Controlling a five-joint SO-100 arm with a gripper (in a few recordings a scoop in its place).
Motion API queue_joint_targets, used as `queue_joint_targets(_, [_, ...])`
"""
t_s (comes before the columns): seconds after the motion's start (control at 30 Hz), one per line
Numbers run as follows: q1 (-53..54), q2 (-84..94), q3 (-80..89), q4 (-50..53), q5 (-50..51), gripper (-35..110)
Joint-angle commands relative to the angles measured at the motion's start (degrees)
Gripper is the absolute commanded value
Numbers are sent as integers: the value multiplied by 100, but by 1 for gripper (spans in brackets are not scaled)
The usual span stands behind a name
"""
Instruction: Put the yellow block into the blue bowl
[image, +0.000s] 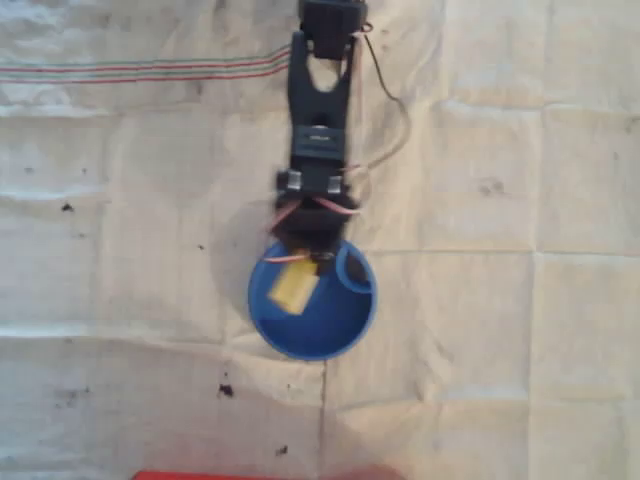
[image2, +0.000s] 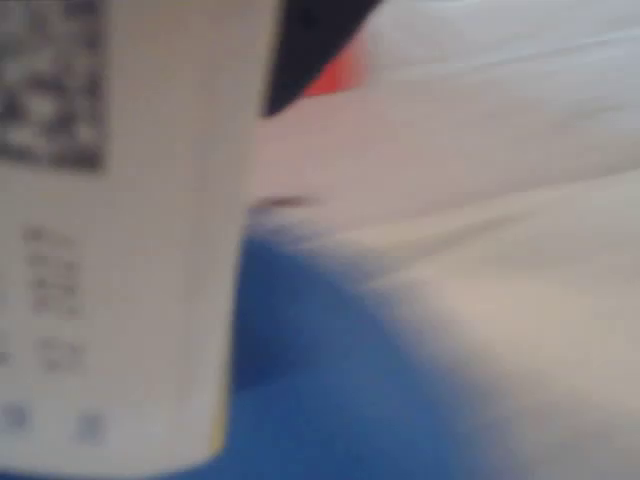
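Note:
In the overhead view the blue bowl (image: 335, 335) lies at the middle of the cloth, with a small curved divider (image: 356, 270) by its upper right rim. The black arm reaches down from the top, and my gripper (image: 298, 258) hangs over the bowl's upper left rim. The pale yellow block (image: 291, 288) juts from it over the bowl's inside, tilted, and the jaws look shut on it. The wrist view is blurred. There the block (image2: 120, 230) is a pale printed face at the left, a dark finger (image2: 310, 40) shows above it, and the bowl (image2: 330, 400) lies below.
A creased cream cloth (image: 500, 200) with red stripes at the upper left covers the table. A red object (image: 270, 475) lies at the bottom edge, and a red patch (image2: 338, 72) shows far off in the wrist view. Cables loop beside the arm.

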Motion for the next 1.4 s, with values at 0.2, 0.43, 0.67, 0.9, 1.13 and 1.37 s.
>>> queue_joint_targets(0.2, [9,-88,-492,-650,167,1])
queue_joint_targets(0.43, [0,-88,-492,-668,114,9])
queue_joint_targets(0.67, [18,0,-492,-668,158,21])
queue_joint_targets(0.9, [237,308,-483,-571,185,14])
queue_joint_targets(1.13, [422,1107,-422,-334,281,2])
queue_joint_targets(1.37, [387,2224,-431,844,1740,0])
